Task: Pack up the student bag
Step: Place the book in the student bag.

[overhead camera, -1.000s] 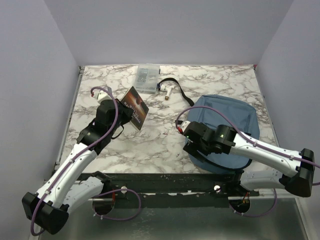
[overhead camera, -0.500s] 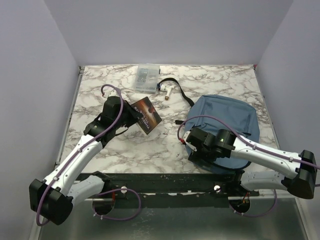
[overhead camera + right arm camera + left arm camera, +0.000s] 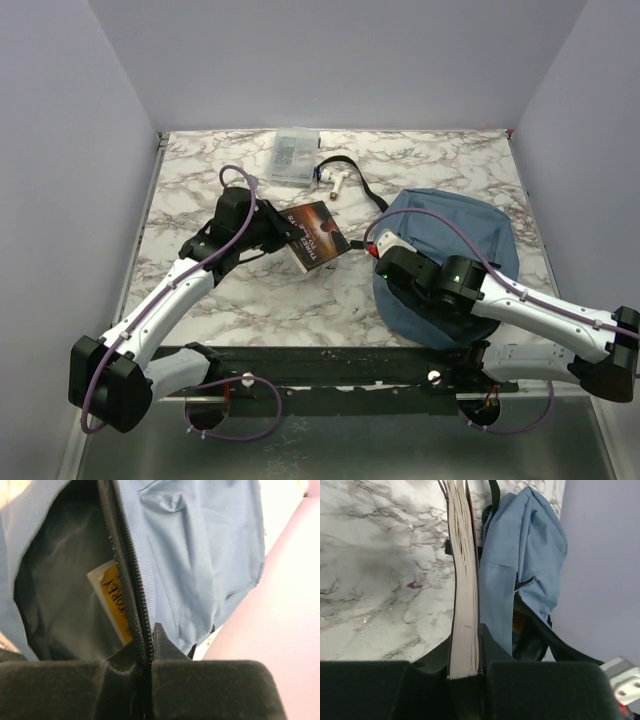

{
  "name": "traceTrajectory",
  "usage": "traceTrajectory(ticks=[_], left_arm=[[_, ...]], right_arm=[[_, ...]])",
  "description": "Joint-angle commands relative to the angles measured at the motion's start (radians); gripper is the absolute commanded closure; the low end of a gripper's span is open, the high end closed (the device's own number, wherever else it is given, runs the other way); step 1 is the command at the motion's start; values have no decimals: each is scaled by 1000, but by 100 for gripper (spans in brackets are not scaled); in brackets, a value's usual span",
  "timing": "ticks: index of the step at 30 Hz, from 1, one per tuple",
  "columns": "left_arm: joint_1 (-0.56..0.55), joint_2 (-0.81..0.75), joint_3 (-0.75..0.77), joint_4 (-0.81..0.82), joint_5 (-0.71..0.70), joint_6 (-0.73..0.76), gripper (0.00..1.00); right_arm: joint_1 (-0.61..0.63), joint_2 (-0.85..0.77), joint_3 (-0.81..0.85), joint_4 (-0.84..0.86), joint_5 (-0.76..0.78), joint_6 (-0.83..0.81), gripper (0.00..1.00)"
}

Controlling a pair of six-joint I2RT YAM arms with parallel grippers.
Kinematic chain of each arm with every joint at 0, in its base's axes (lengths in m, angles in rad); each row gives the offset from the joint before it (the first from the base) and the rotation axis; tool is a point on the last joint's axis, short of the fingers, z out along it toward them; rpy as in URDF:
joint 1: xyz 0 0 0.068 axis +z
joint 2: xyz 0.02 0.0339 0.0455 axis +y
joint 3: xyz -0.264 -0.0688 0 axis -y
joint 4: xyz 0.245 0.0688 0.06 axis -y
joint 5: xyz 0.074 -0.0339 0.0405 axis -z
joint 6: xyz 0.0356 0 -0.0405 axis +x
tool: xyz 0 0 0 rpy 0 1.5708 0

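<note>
The marble table shows open surface across its left and middle. The student bag lies at the right, reaching the near edge, mouth open. The right gripper is clamped on its zip edge. The left gripper pinches a book, just left of the bag. A clear box sits by the far edge.

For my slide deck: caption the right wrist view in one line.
Right claw pinches the blue student bag at its zip, a yellow-labelled item visible inside.
</note>
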Motion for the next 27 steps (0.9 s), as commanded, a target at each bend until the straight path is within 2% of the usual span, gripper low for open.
traceTrajectory(ticks=[1, 5, 8, 11, 16, 21, 27], left_arm=[[4, 0, 37, 126, 150, -33, 100], [-12, -36, -22, 226, 238, -105, 100], [-22, -83, -91, 305, 285, -173, 100], [-32, -158, -140, 316, 272, -218, 100], [-37, -278, -175, 315, 242, -246, 100], [-50, -236, -210, 316, 305, -313, 100], [-142, -196, -254, 391, 150, -328, 100]], right_arm=[[5, -52, 77, 139, 207, 33, 99], [-21, -44, 143, 351, 290, 102, 99], [-67, 15, 210, 440, 219, 116, 99], [-113, 84, 242, 551, 144, 78, 99], [-171, 210, 369, 570, 32, 119, 100], [-177, 251, 413, 619, -34, 112, 99], [-179, 262, 430, 622, -74, 145, 99]])
